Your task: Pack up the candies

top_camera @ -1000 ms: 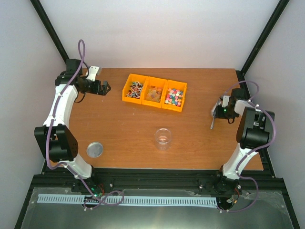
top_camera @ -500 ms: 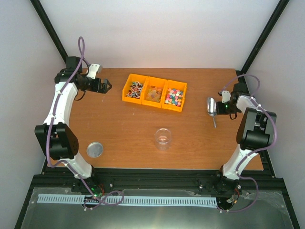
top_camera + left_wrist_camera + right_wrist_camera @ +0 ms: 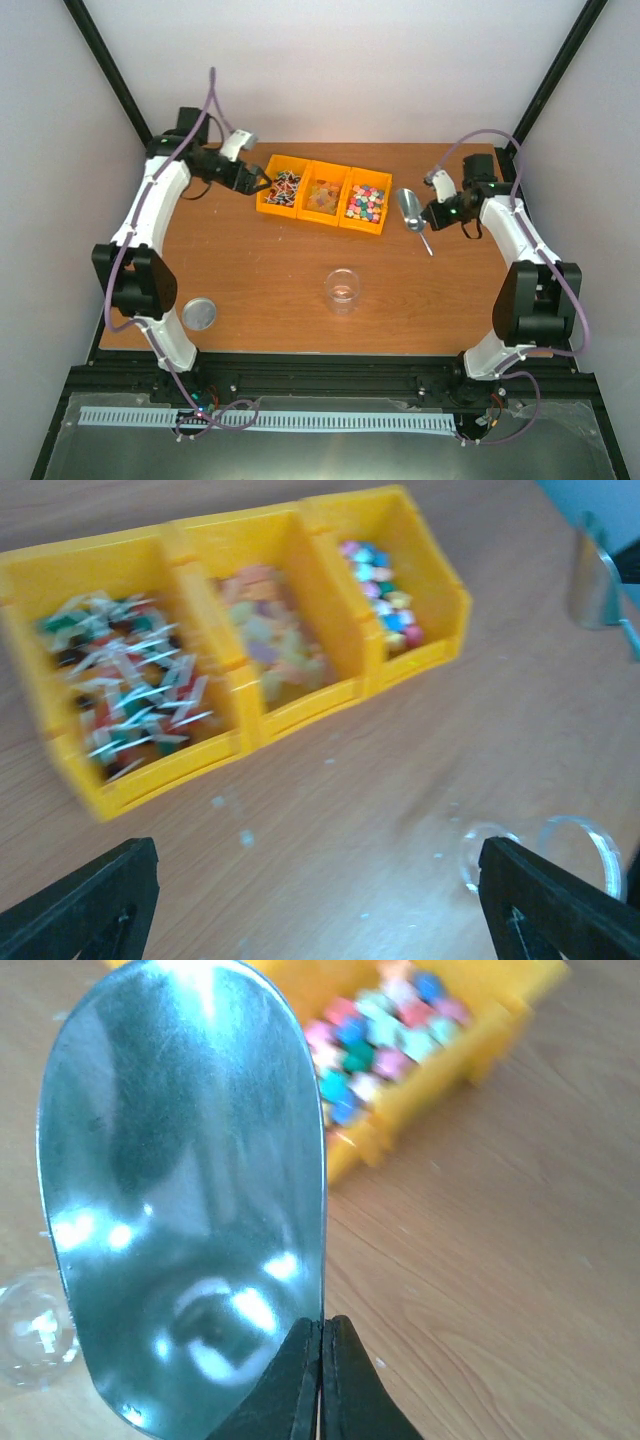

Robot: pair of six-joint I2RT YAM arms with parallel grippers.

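The wooden table (image 3: 260, 270) carries yellow bins (image 3: 180, 770) at its far side, with the left gripper (image 3: 258, 180) gaping, empty, by their left end. The right gripper (image 3: 322, 1335) pinches a metal scoop (image 3: 180, 1190) beside their right end, where the candies (image 3: 365, 203) lie.

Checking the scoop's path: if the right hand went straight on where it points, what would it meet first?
Probably the right-end yellow bin holding the candies; the scoop it holds would arrive first. Height unclear.

Three yellow bins (image 3: 318, 216), one jar (image 3: 342, 289), one lid (image 3: 199, 314), one scoop (image 3: 410, 207), two robot arms (image 3: 150, 215), too many candies (image 3: 365, 203) to count
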